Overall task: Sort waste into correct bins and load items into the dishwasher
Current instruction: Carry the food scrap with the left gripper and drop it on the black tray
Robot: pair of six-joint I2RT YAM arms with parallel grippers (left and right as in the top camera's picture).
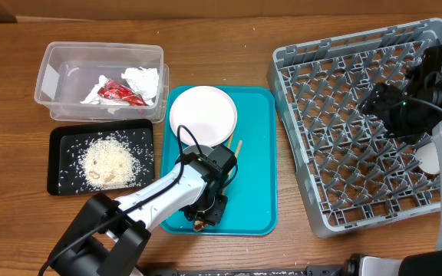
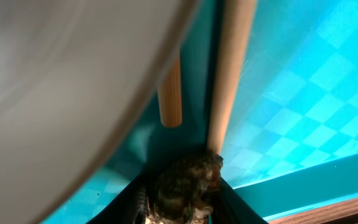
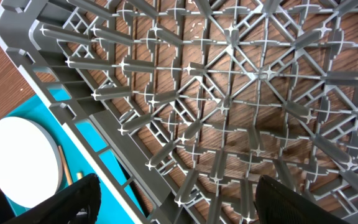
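My left gripper (image 1: 203, 218) is low over the front of the teal tray (image 1: 255, 153), closing on the small brown food scrap (image 2: 186, 183). The white plate (image 1: 202, 115) lies at the tray's back, and the wooden chopsticks (image 2: 230, 68) lie beside it, partly under my arm. The clear tub (image 1: 60, 69) holds white napkins (image 1: 144, 79) and the red wrapper (image 1: 120, 92). The black tray (image 1: 61, 146) holds rice grains (image 1: 110, 162). My right gripper (image 1: 386, 107) hovers open and empty above the grey dish rack (image 1: 313, 146); it also shows in the right wrist view (image 3: 179, 199).
A white dish (image 1: 428, 157) sits in the rack's right part, mostly hidden by my right arm. The rack's corner (image 3: 17, 37) sits close to the teal tray (image 3: 82, 140). Bare wooden table lies around everything.
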